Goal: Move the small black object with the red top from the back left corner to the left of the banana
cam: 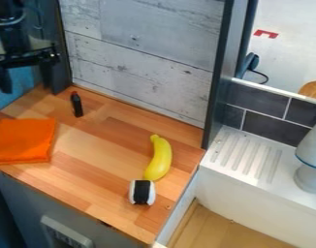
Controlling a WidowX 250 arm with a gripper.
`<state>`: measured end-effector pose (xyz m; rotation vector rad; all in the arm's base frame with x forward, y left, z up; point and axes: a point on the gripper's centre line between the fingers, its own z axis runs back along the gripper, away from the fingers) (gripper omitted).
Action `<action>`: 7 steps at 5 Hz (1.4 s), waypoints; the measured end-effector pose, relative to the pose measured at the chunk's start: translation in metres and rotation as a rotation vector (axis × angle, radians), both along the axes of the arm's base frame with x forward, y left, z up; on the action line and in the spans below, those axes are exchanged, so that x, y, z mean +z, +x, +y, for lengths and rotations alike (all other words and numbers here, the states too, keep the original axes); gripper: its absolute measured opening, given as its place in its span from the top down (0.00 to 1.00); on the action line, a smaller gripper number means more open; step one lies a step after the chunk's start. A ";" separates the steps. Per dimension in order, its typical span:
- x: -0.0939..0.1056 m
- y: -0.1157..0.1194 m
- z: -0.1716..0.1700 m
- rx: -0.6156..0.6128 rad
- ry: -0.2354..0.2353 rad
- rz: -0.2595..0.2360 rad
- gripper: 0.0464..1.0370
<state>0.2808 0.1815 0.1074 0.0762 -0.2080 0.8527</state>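
Observation:
The black gripper (23,58) hangs at the upper left, in front of a blue surface and above the wooden counter's far left corner. Nearest to it on the counter (99,160) is a small black bottle-like object (76,104) with a dark red top, standing near the back wall. An orange cloth (23,141) lies folded at the left edge. Toward the right, a yellow banana (161,157) lies with its lower end beside a white sushi-like roll with a black band (142,192). The gripper is apart from all of these.
Behind the counter rises a grey plank wall (141,53), with a dark upright post (219,72) at its right. A white sink unit with a ridged drainboard (248,155) adjoins on the right, holding a white and grey object (309,179).

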 end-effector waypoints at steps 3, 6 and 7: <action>-0.039 0.072 0.027 0.033 -0.006 -0.023 0.04; -0.071 0.090 0.032 0.060 -0.015 0.013 0.04; -0.075 0.095 0.032 0.058 -0.012 0.009 0.10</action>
